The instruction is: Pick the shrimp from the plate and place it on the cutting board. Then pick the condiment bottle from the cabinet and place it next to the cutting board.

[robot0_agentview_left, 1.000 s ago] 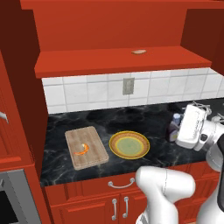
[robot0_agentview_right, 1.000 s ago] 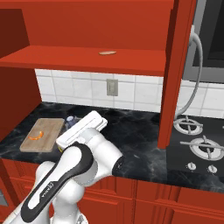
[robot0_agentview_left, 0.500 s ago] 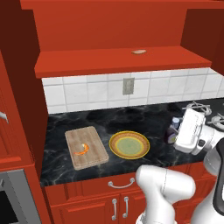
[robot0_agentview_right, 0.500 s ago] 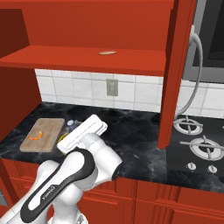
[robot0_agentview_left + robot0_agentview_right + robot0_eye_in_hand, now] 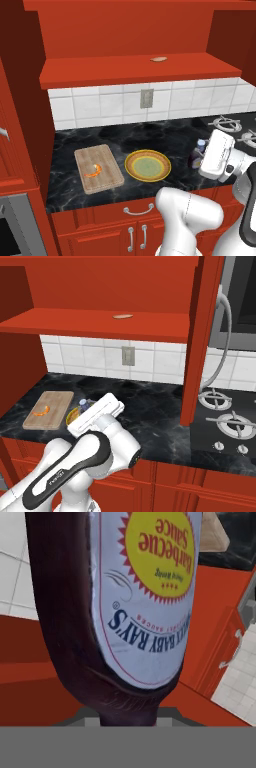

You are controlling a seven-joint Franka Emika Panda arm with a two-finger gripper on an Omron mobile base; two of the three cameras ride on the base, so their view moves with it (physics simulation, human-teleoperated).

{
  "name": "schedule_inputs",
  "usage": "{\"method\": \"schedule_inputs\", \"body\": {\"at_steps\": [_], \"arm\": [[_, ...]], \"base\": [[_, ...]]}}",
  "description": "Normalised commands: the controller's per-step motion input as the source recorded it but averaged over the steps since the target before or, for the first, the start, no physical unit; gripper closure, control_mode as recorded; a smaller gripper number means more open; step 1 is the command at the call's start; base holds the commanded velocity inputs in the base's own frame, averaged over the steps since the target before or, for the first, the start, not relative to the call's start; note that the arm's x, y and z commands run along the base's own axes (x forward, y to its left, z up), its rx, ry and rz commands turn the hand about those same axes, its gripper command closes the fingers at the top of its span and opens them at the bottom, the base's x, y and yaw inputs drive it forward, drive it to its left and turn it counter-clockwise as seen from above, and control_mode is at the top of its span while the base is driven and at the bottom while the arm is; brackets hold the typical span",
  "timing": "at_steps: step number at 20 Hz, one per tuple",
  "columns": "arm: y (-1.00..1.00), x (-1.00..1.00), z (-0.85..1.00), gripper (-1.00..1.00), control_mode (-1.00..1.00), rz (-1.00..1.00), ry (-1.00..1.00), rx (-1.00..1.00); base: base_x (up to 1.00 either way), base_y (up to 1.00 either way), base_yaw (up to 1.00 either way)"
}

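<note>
Left base view, going from left to right: the cutting board (image 5: 98, 168) lies on the dark counter (image 5: 150, 135) with the shrimp (image 5: 93, 171) already resting on it, so step 1 looks done. Just right of the board sits the plate (image 5: 148, 165), its pale green centre bare. Further right, near the stove, the gripper (image 5: 206, 159) hangs low over the counter with the condiment bottle (image 5: 196, 156) in it, the pale cap peeking past the white hand. On the hand view the bottle's dark body and yellow label sit right against the lens, so the jaws are narrow and clamped on the bottle. Up on the cabinet (image 5: 135, 70) shelf, 1 small flat tan thing (image 5: 158, 59) remains.

My reading: the bottle is out of the cabinet and close to the counter, but it is on the far side of the plate from the board. What is left is to set it down beside the board and let go.
</note>
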Motion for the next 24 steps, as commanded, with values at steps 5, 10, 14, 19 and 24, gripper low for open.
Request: {"method": "schedule_inputs", "body": {"at_steps": [5, 10, 14, 19, 24], "arm": [[-0.10, 0.00, -0.12, 1.00, -1.00, 0.00, 0.00, 0.00], [-0.14, 0.00, -0.13, 1.00, -1.00, 0.00, 0.00, 0.00], [-0.16, 0.00, -0.19, 1.00, -1.00, 0.00, 0.00, 0.00], [-0.18, 0.00, -0.18, 1.00, -1.00, 0.00, 0.00, 0.01], [-0.12, 0.03, -0.16, 1.00, -1.00, 0.00, 0.00, 0.04]], "base": [[0.00, 0.00, 0.00], [0.00, 0.00, 0.00], [0.00, 0.00, 0.00], [0.00, 0.00, 0.00], [0.00, 0.00, 0.00]]}}
